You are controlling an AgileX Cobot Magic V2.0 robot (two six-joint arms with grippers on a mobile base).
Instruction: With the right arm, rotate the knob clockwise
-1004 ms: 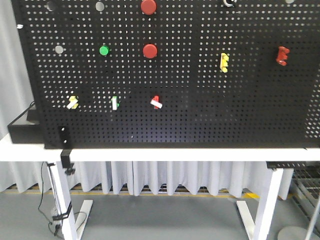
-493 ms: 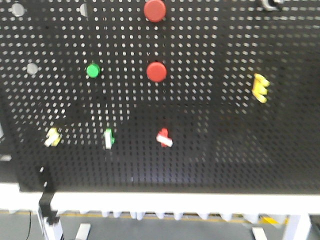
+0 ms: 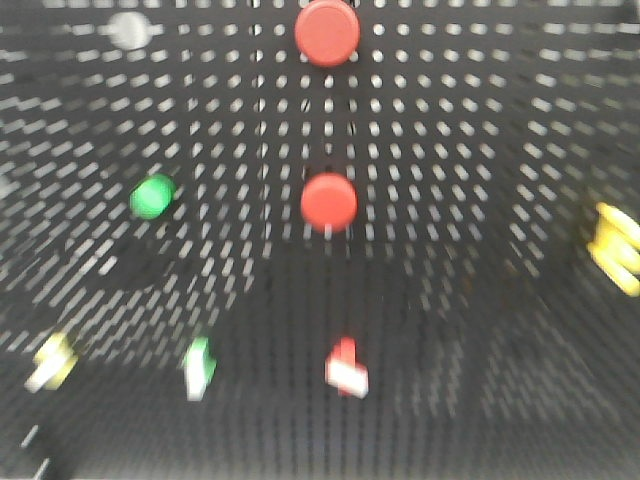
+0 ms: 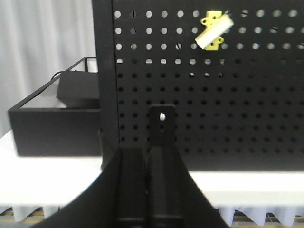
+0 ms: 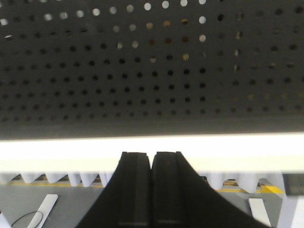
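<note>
Front cam sits close on the black pegboard [image 3: 450, 330] and is motion-blurred, so detail is soft. The bottom row carries 3 small pointer-type knobs, each w/ a white bar across it: yellow knob [image 3: 52, 360] far left, green knob [image 3: 199, 367] next, red knob [image 3: 346, 368] nr centre. The task says only "knob", so I can't tell which of the 3 is meant. The red knob lies closest to frame centre, so prob that one, but it's a guess. Above them are round button-like caps: upper red cap [image 3: 327, 32], lower red cap [image 3: 328, 202], green cap [image 3: 152, 196].

Right gripper [image 5: 152, 190]: fingers pressed together, no gap, nothing held. Its cam shows only pegboard holes and the white table edge [image 5: 142, 147], no knob. So it hangs low by the board's bottom rim, well apart from the knob row. That reads as an approach pose. It'd need to rise, then open enough to straddle a white bar before any cw twist. The turn itself isn't begun.

Left gripper [image 4: 146, 194]: also closed tight and empty, pointed at the board's left edge where a black clamp [image 4: 162, 118] pins it to the table. The yellow knob shows high up in that view and a black box [image 4: 52, 123] sits beside the board. This arm looks parked out of the way, as the job is the right arm's
</note>
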